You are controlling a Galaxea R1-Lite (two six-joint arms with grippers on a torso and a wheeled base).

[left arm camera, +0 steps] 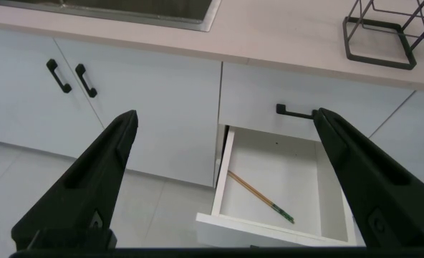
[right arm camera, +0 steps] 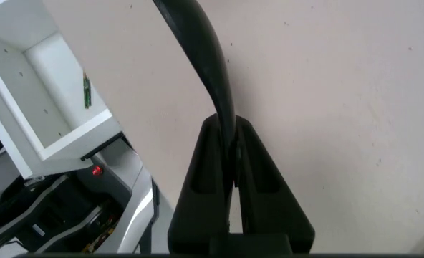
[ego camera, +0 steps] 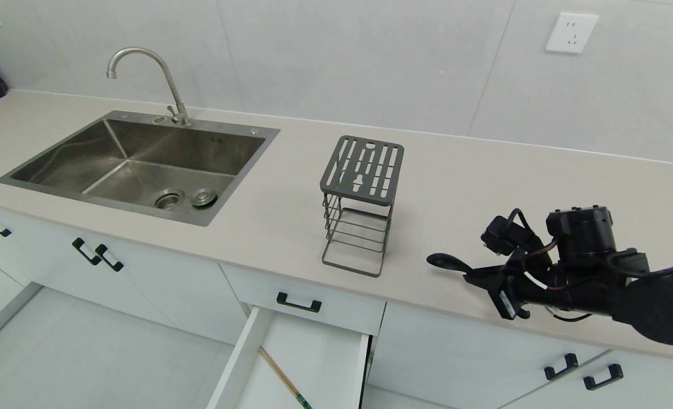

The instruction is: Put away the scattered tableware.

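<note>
seemingly partway: chopsticks (ego camera: 284, 376) lie in the open drawer (ego camera: 239, 359) at bottom centre, the spoon (ego camera: 447, 262) sits clamped in the right gripper (ego camera: 481, 279) at lower right above the counter (ego camera: 456, 187), not yet stowed, and the left gripper (left arm camera: 226, 116) has its fingers apart.

On the counter (ego camera: 456, 187) the rack (ego camera: 362, 170) stands right of the sink (ego camera: 143, 147), above an open drawer (ego camera: 314, 363) holding chopsticks (ego camera: 282, 375).

No text, numbers or signs can be read. One small dark stamp (ego camera: 216, 139) sits on the back inner wall of the sink (ego camera: 143, 149), too small to make out.
</note>
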